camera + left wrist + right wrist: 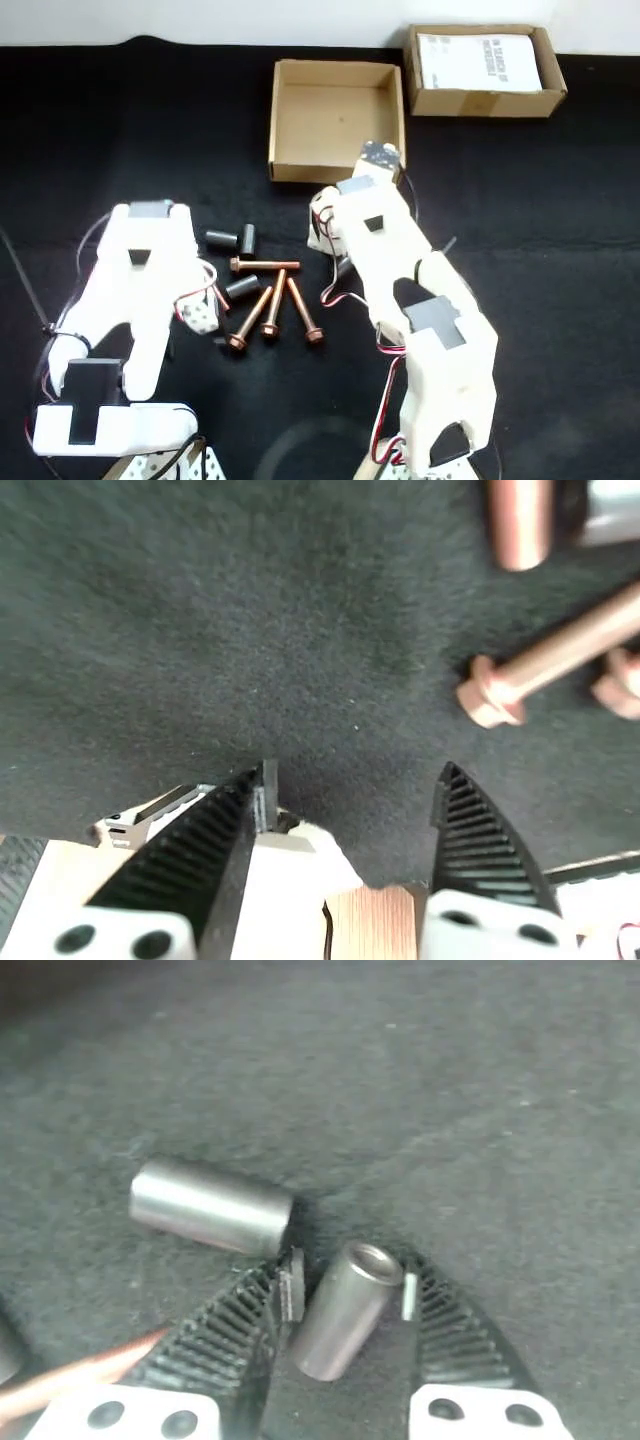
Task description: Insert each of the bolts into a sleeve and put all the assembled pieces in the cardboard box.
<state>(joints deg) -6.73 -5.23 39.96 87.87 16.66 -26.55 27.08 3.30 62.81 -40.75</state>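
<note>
The open, empty cardboard box (285, 120) sits at the back centre. In front of it lie several copper bolts (265, 265) and four dark metal sleeves (221, 238) on the black cloth. My right gripper (350, 1292) is low over the cloth, closing on a sleeve (345, 1312) that stands tilted between its fingers; another sleeve (210, 1205) lies just beyond. In the high view the right gripper (325, 232) is right of the bolts. My left gripper (355, 780) is open with nothing in it, close to the bolt heads (490, 692); in the high view it (207, 325) is left of them.
A second cardboard box (485, 98) with a printed sheet stands at the back right. Both arm bases stand near the front edge. Black cloth (540, 220) covers the table, with bare room at the far right and far left.
</note>
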